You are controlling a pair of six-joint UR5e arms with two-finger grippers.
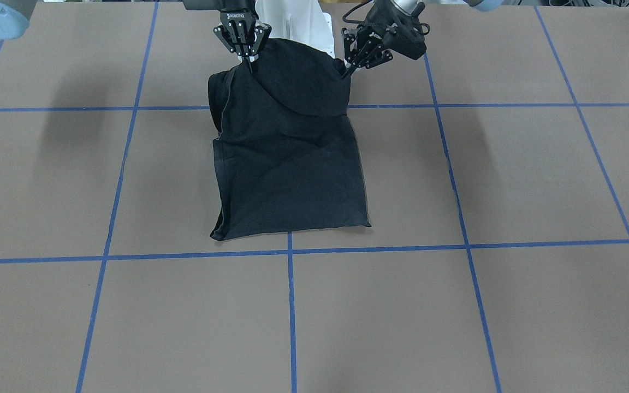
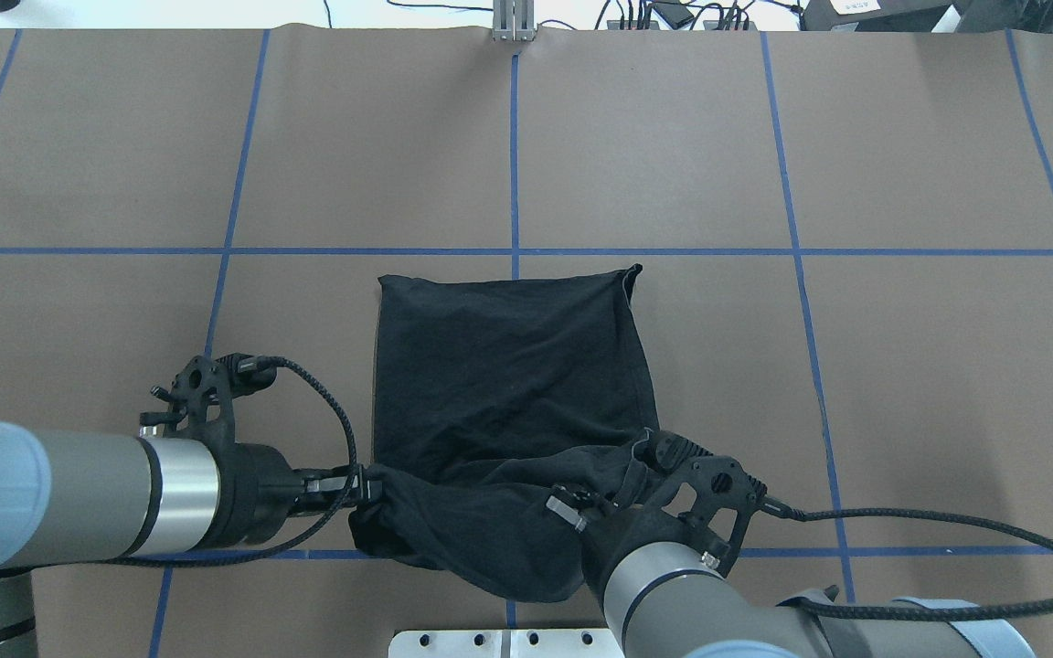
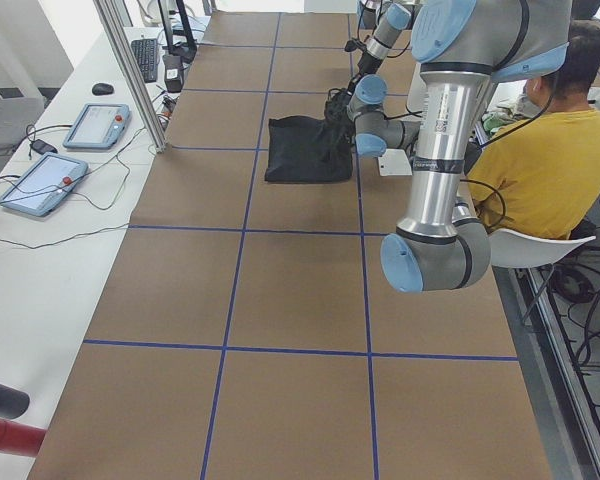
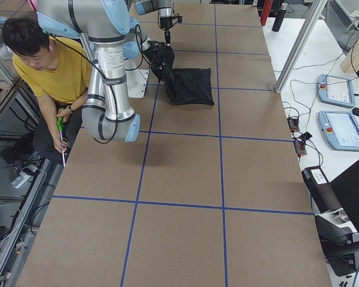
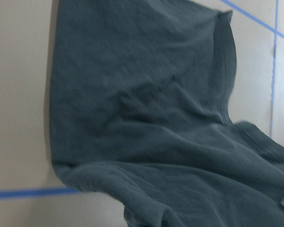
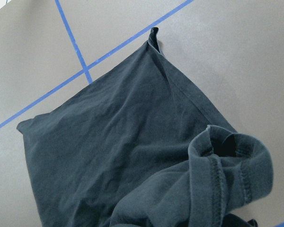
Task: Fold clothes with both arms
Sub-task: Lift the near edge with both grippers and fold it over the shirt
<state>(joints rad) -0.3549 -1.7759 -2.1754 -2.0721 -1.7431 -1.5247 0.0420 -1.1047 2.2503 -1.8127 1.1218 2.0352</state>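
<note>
The clothes are one black T-shirt [image 1: 292,164] lying folded in a rough rectangle mid-table [image 2: 508,366], plain side up, no print showing. Its edge nearest the robot is raised off the table. My left gripper [image 1: 348,71] is shut on one corner of that raised edge, and it comes in low from the left in the overhead view [image 2: 364,489]. The other corner is pinched by my right gripper [image 1: 249,59], which is shut and points down at a slant. Both wrist views show the T-shirt [image 5: 142,118] and the taped table, the right one also a sleeve opening [image 6: 227,146].
The brown table mat carries a blue tape grid [image 1: 290,305]. The white pedestal base [image 2: 499,642] sits at the robot's edge. A person in a yellow shirt [image 4: 48,66] sits beside the robot. Tablets [image 3: 95,125] and cables lie on the far white side table.
</note>
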